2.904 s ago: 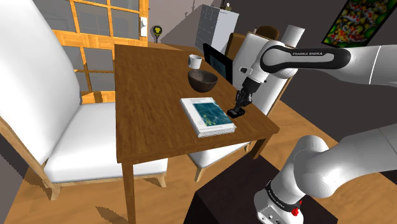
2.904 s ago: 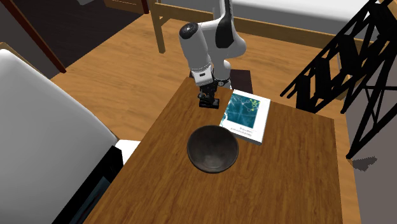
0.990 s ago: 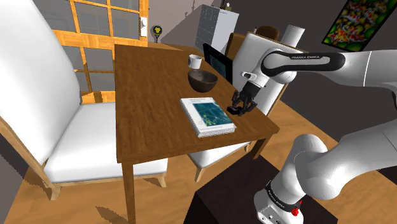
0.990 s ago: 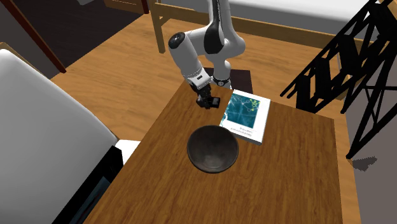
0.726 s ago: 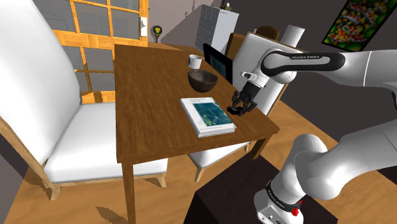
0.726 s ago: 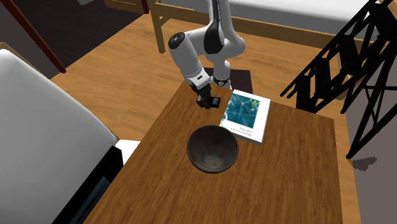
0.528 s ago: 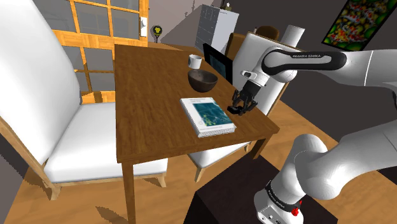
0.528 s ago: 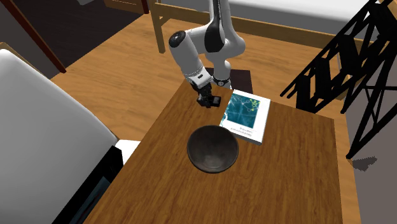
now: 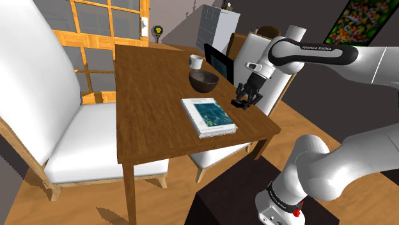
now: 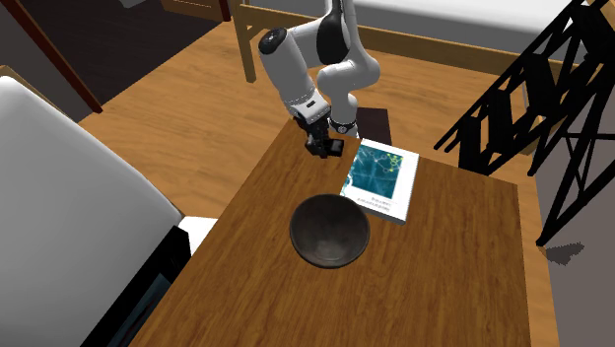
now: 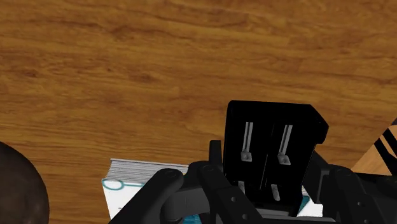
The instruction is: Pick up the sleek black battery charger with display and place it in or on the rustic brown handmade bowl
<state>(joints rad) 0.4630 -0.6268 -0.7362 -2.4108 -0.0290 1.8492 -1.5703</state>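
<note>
**Charger clasped in the fingers, clear of the table top**

The black gripper [image 9: 246, 98] is closed narrowly on the battery charger [image 9: 242, 103], a flat black block. In the wrist view the two fingers [image 11: 219, 172] press against its sides, and the face turned to the camera shows two slots with pale metal contacts. The charger [image 11: 273, 146] hangs under the hand, seemingly off the wood of the brown table [image 9: 147, 96] and near the table's edge.

In the shoulder view the bowl [image 9: 204, 80], dark brown and round, sits at about ten o'clock from the gripper, well apart from it. A book [image 9: 208, 116] with a blue-green cover and white page edges lies flat at about eight o'clock. A small white mug [image 9: 196, 61] stands at roughly eleven o'clock from the bowl, and a white chair [image 9: 38, 96] is drawn up at the table's nine o'clock side.

In the second exterior view the gripper [image 10: 320, 146] points down over the table's [image 10: 444, 276] twelve o'clock end. The bowl [image 10: 329, 231] is at six o'clock from it and holds nothing; the book [image 10: 379, 180] lies at four o'clock. The wrist view has the book's page edges [image 11: 137, 181] just beyond the fingers and the bowl's dark rim [image 11: 19, 184] further out past them, wood grain [image 11: 159, 63] behind it all
</note>
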